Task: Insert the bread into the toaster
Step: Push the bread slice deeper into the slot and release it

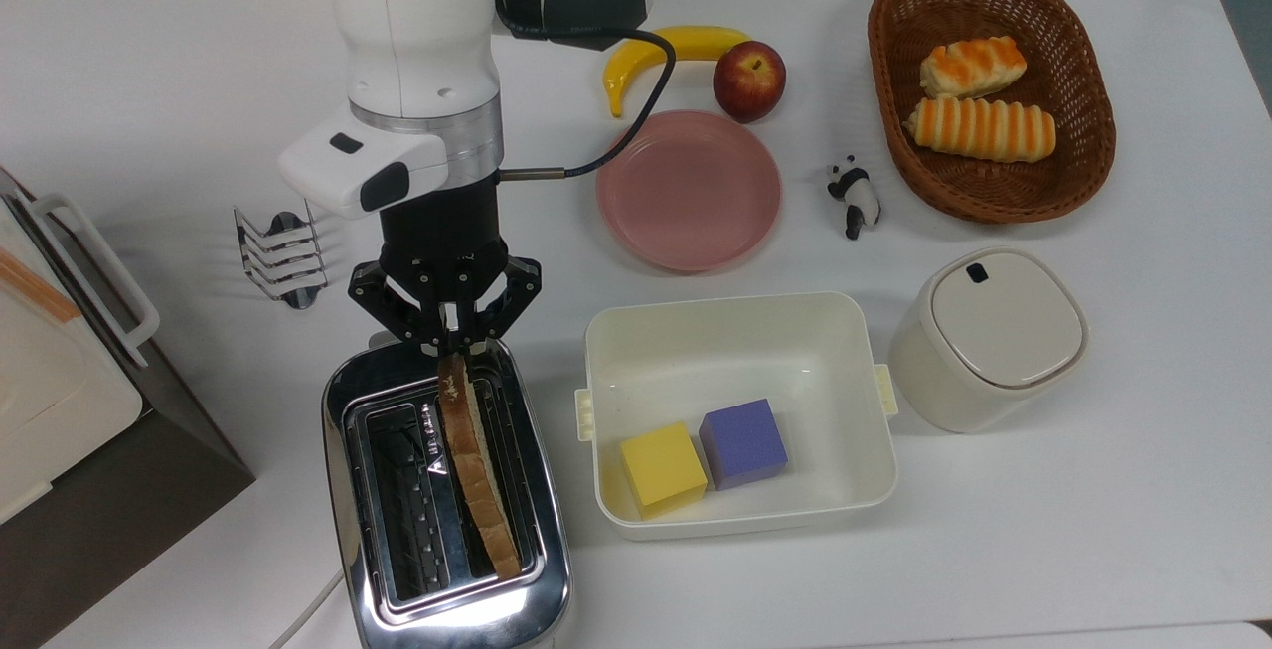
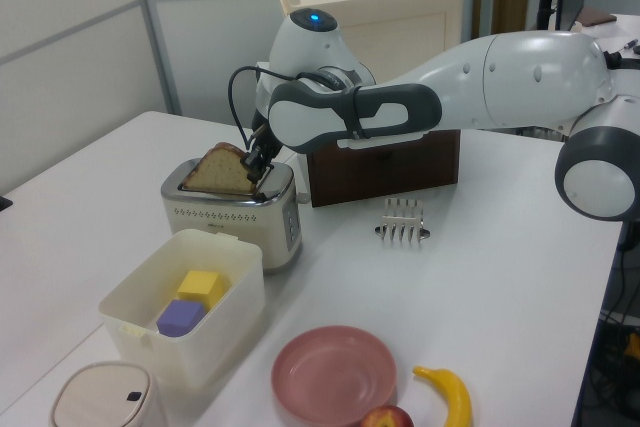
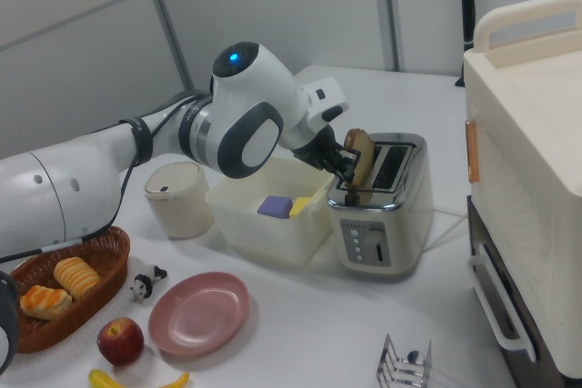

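The black two-finger tool (image 1: 454, 339) pinches the tan crusted bread slice (image 1: 475, 465), which stands proud of the shiny chrome toaster (image 1: 542, 569); a sideways tug could lever it out.

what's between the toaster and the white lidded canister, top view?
In the top view, the cream tub lies between the toaster and the lidded canister. A yellow cube and a purple cube sit inside it.
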Controlling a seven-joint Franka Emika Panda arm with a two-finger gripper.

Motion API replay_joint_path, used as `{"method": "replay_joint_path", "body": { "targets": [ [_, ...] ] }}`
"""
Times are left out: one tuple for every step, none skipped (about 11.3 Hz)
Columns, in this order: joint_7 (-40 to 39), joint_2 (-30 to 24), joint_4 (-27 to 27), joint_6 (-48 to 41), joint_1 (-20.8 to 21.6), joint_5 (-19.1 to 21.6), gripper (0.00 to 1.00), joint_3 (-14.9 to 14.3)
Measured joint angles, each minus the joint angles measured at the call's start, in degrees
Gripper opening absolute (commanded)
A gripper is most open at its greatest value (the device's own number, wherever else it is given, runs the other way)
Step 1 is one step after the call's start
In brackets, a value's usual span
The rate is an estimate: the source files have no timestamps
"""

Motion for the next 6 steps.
{"method": "replay_joint_path", "body": {
  "targets": [
    [0.0, 0.0, 0.5, 0.0, 0.0, 0.0, 0.08, 0.1],
    [0.0, -0.1, 1.1, 0.0, 0.0, 0.0, 0.29, 0.3],
    [0.0, -0.1, 1.8, 0.0, 0.0, 0.0, 0.33, 0.4],
    [0.0, -0.1, 2.6, 0.0, 0.0, 0.0, 0.33, 0.6],
    [0.0, -0.1, 3.4, 0.1, 0.0, 0.0, 0.33, 0.8],
    [0.0, -0.1, 3.5, 0.1, 0.0, 0.0, 0.31, 0.9]
  ]
}}
